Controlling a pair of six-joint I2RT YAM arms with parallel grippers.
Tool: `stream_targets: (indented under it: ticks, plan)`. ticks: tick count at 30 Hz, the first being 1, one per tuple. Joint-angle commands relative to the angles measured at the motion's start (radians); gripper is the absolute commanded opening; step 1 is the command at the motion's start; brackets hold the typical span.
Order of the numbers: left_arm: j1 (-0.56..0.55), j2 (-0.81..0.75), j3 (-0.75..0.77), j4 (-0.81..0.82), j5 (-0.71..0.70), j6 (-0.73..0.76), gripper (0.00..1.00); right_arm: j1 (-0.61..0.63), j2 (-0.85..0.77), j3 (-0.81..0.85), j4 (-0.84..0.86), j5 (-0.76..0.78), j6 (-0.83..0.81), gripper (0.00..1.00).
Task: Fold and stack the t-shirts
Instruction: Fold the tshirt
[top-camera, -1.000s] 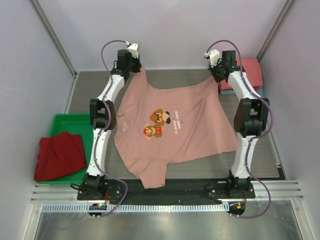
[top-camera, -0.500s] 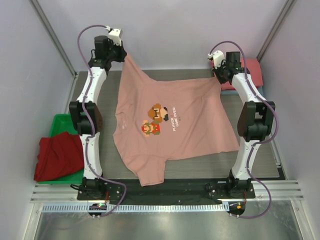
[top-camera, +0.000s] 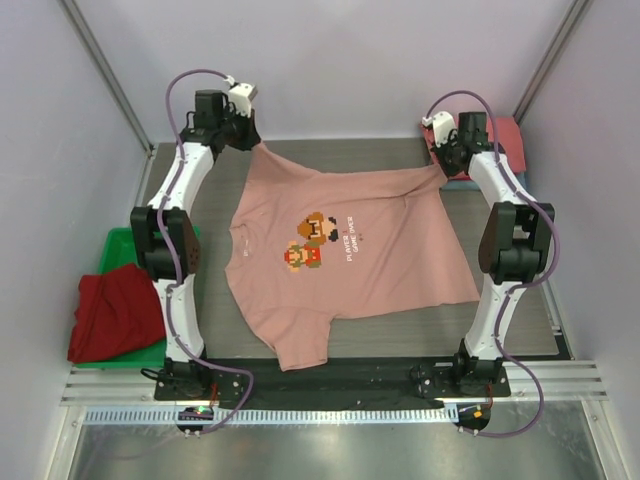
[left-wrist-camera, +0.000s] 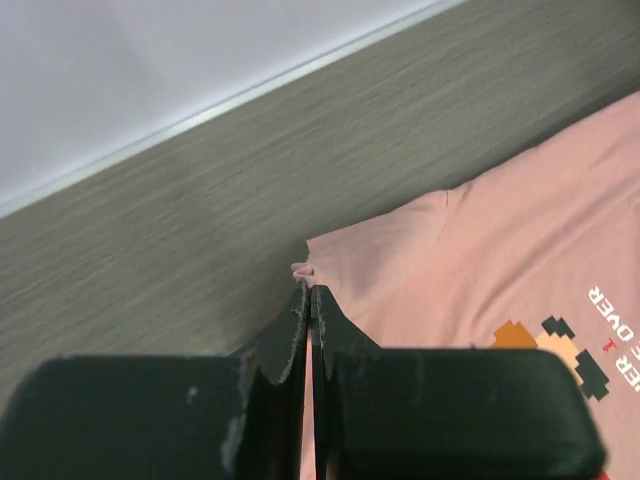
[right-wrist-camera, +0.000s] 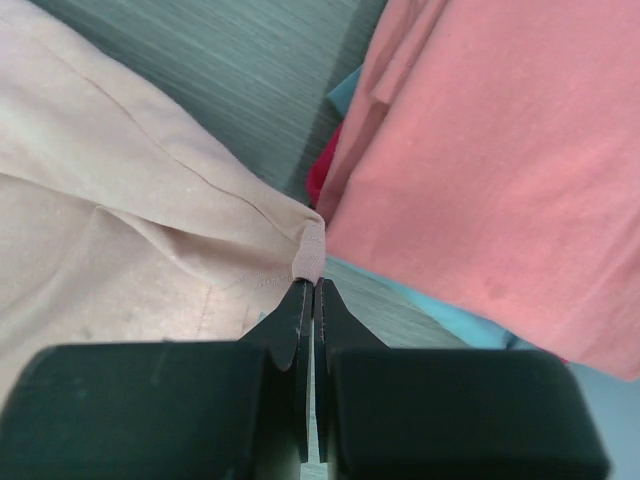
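The dusty-pink t-shirt (top-camera: 345, 255) with the pixel game-character print lies spread face up on the table, hem at the right side. My left gripper (top-camera: 243, 138) is shut on its far sleeve. My right gripper (top-camera: 445, 160) is shut on its far right hem corner (right-wrist-camera: 310, 245). A folded stack sits at the far right: the coral-red shirt (top-camera: 505, 140) on top (right-wrist-camera: 500, 160), blue-grey (right-wrist-camera: 440, 305) and dark red (right-wrist-camera: 322, 178) edges beneath it. Another dark red shirt (top-camera: 118, 312) lies crumpled in the green tray (top-camera: 140, 245).
The green tray stands off the table's left edge beside the left arm. White walls close in the back and both sides. The folded stack lies right beside my right gripper.
Both grippers have carried the far sleeve and hem corner outward. The left arm swung left and rose; the right moved right. The shirt now lies flatter and more stretched.
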Motion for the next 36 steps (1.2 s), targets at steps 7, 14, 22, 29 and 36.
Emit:
stream_targets:
  ticks: [7, 14, 22, 29, 36]
  plan:
    - [0.003, -0.246, -0.101, -0.041, 0.032, 0.051, 0.00, -0.018, -0.111, -0.039, 0.035, -0.025, -0.021, 0.01]
    - [0.003, -0.381, -0.199, -0.084, 0.037, 0.070, 0.00, -0.024, -0.117, -0.070, 0.051, -0.030, -0.025, 0.01]
    - [0.003, -0.471, -0.303, -0.112, 0.037, 0.096, 0.00, -0.027, -0.106, -0.082, 0.067, -0.062, -0.021, 0.01]
    - [0.003, -0.513, -0.327, -0.122, 0.006, 0.115, 0.00, -0.027, -0.184, -0.171, 0.095, -0.142, -0.119, 0.01]
    - [0.023, -0.533, -0.319, -0.121, -0.020, 0.118, 0.00, -0.033, -0.246, -0.277, 0.159, -0.156, -0.240, 0.01]
